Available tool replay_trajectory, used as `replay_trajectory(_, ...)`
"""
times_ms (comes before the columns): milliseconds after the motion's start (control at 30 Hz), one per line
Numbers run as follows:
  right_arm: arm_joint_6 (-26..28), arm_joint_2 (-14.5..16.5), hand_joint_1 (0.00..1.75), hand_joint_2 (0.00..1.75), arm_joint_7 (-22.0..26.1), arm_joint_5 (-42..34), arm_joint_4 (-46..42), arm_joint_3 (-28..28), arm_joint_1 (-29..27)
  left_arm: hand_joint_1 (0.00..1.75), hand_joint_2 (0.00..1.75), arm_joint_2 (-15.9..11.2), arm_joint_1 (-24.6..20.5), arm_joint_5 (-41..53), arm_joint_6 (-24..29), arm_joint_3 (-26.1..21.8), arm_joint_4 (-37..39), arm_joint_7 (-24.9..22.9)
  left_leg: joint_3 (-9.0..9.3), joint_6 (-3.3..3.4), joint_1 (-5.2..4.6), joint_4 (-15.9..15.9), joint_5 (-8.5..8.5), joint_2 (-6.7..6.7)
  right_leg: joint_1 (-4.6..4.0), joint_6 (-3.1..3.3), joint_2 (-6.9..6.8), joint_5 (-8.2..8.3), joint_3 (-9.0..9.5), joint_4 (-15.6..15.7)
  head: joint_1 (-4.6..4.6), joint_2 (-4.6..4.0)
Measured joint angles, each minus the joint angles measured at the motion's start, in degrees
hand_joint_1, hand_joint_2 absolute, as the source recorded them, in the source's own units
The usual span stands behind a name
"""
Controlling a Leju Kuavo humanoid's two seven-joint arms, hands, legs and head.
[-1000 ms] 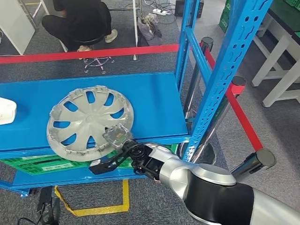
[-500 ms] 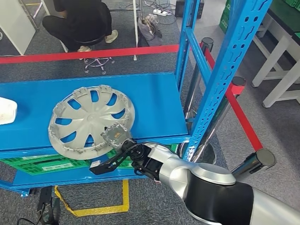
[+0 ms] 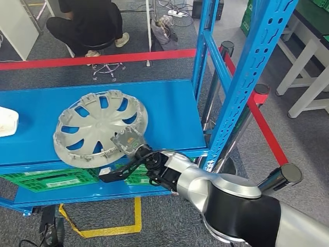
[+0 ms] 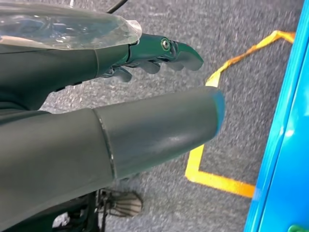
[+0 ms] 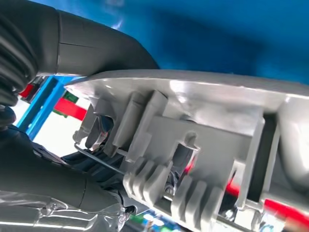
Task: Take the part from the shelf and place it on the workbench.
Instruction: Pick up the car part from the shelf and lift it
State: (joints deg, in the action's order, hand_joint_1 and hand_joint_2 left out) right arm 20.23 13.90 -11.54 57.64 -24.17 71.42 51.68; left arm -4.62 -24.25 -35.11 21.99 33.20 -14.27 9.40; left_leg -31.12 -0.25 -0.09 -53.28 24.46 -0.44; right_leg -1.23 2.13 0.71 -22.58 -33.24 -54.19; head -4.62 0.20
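Note:
A silver hubcap (image 3: 98,126) lies tilted on the blue shelf (image 3: 170,113), its near rim raised off the surface. My right hand (image 3: 130,149) grips that near rim from the shelf's front edge. In the right wrist view the thumb (image 5: 91,48) lies over the rim's top, and the ribbed grey underside of the hubcap (image 5: 189,145) is close in front, with dark fingers beneath it. My left hand (image 4: 146,111) hangs over the grey carpet with its fingers straight and nothing in it.
A white object (image 3: 7,121) sits at the shelf's left end. A green crate (image 3: 50,179) lies on the lower level. The blue upright (image 3: 248,77) and red-taped barrier posts (image 3: 285,175) stand to the right. A person (image 3: 85,20) sits behind the shelf.
The hubcap's near rim has risen and the whole disc has tipped and shifted slightly right. My right hand has moved up with it, keeping its hold.

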Motion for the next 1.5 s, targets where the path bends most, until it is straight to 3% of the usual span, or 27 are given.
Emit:
replay_trajectory(633,2.29,-5.64,1.75,1.75,0.64,-4.51,-14.66,-7.26,2.13,0.0,0.0,-0.28,0.63,-1.29,0.31,0.0,0.11,2.31,-0.05,0.0,0.0,0.0,0.02,0.0,0.0,-0.01,0.02,-0.01,-0.05,0.0,0.0,0.0)
replay_trajectory(800,1.88,-6.55,1.75,1.75,2.2,-8.53,-17.31,-8.84,2.06,0.0,0.0,-0.34,0.65,-1.63,-0.19,0.0,0.11,3.59,-0.05,0.0,0.0,0.0,0.02,0.0,0.0,-0.01,0.01,-0.01,-0.05,0.0,0.0,0.0)
replay_trajectory(1167,-3.42,-8.69,1.75,1.75,5.05,-24.81,-26.31,-13.55,1.98,0.0,0.0,-0.41,0.89,-2.12,1.33,0.0,0.11,5.44,-0.05,0.0,0.0,0.0,0.02,0.0,0.0,-0.01,0.02,-0.01,-0.06,0.0,0.0,0.0)
replay_trajectory(1500,-4.9,-9.89,1.75,1.75,5.46,-28.34,-31.28,-16.01,1.7,0.0,0.0,-0.46,0.94,-2.3,1.82,0.0,0.11,5.91,-0.05,0.0,0.0,0.0,0.02,0.0,0.0,-0.01,0.02,-0.01,-0.05,0.0,-0.01,0.0)
